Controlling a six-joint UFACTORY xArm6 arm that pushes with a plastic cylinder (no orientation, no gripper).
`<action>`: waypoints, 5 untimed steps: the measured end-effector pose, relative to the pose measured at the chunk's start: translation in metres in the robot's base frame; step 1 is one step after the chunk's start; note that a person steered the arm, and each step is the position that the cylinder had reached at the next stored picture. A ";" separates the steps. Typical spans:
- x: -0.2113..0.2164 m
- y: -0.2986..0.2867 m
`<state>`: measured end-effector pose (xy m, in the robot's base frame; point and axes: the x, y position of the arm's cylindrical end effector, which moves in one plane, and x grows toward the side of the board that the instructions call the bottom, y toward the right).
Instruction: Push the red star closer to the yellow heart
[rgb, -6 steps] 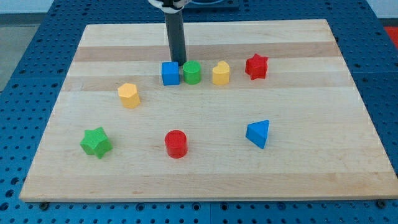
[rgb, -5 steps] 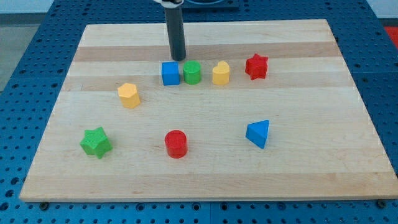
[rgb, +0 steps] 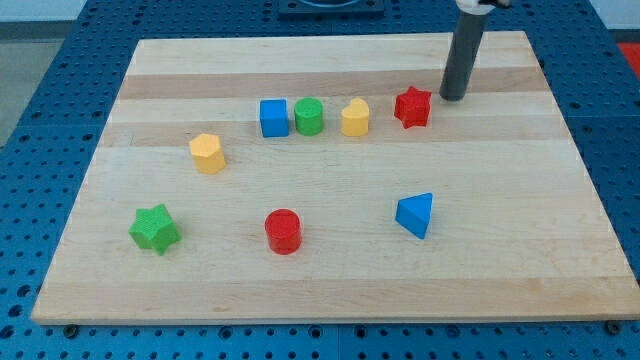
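Layout on the wooden tabletop (rgb: 330, 290), all placed relative to the red star (rgb: 412, 106), near edge first.

- Green star (rgb: 154, 229): far to the view's left of the red star and well toward the view's bottom.
- Red cylinder (rgb: 283, 231): left of the red star and well below it.
- Blue triangular block (rgb: 415, 214): almost straight below the red star, well apart from it.
- Yellow hexagonal block (rgb: 207, 153): far left of the red star, a little below its row.
- Row level with the red star, reading leftward from it: yellow heart (rgb: 354, 117) near it with a narrow strip of bare wood between; then green cylinder (rgb: 309, 117); then blue cube (rgb: 273, 118), which sits just beside the green cylinder.
- My tip (rgb: 452, 97): just to the view's right of the red star and slightly toward the view's top. A small gap shows between them; no contact that I can see. The rod rises to the view's top edge.

Pincer: none fitted on this rig, only the rod, so there is no open or closed state to record.

Step in hand (judgement): approach done or nearly so; the tip stands on the far side of the star from the heart, which suits a push. Push itself not yet begun.

Next move (judgement): bring the tip slightly toward the view's bottom so it lines up with the star's middle, then slide toward the view's left. An off-centre contact would likely spin the star or send it below the heart. Stop short, since the gap is small and overrun would shove the heart into the green cylinder.
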<state>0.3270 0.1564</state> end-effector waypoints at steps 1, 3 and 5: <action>0.006 -0.007; 0.020 -0.028; 0.022 -0.050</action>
